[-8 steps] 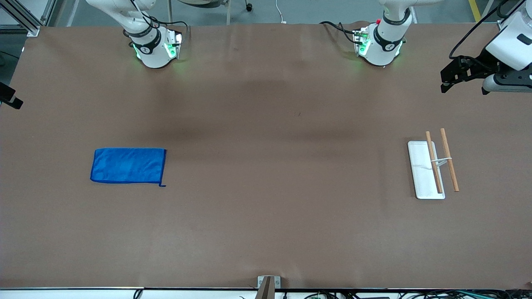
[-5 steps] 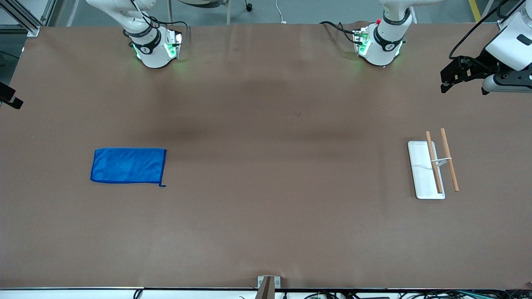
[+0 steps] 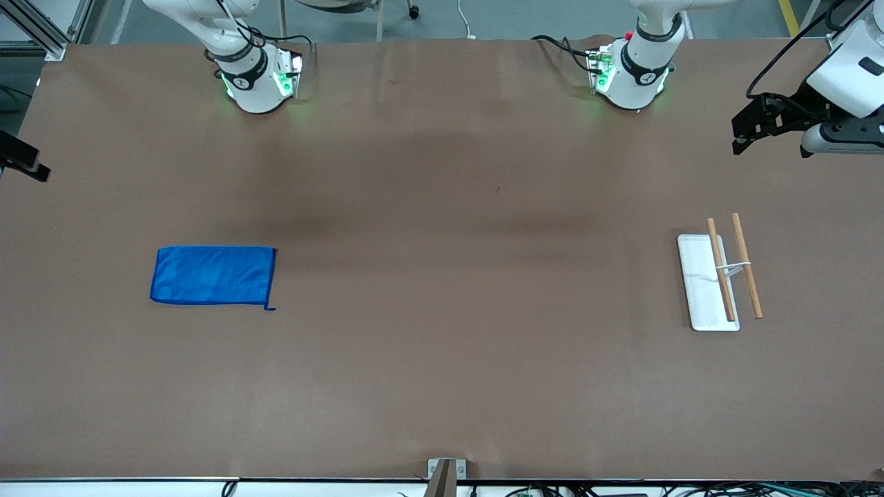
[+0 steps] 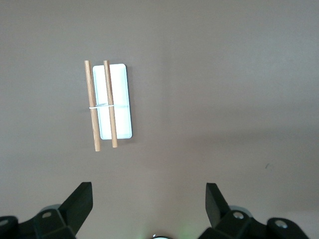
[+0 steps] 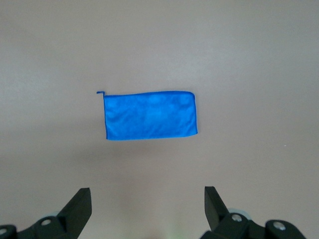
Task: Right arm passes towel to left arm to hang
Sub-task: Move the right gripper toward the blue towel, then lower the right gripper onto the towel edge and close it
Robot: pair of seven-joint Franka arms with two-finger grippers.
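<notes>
Pre-grasp: we see the blue towel [image 3: 213,275] flat toward the right arm's end, rack [image 3: 718,279] at its 3 o'clock, right gripper [image 5: 147,211] and left gripper [image 4: 148,211] both spread, empty; next, right descends.

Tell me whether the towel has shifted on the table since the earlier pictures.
No. The towel lies flat at the same spot, equally far from the right arm's base as before.

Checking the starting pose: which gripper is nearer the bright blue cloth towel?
Right. The right gripper hangs open above the bright blue cloth towel; the left gripper hangs open over the white rack.
</notes>
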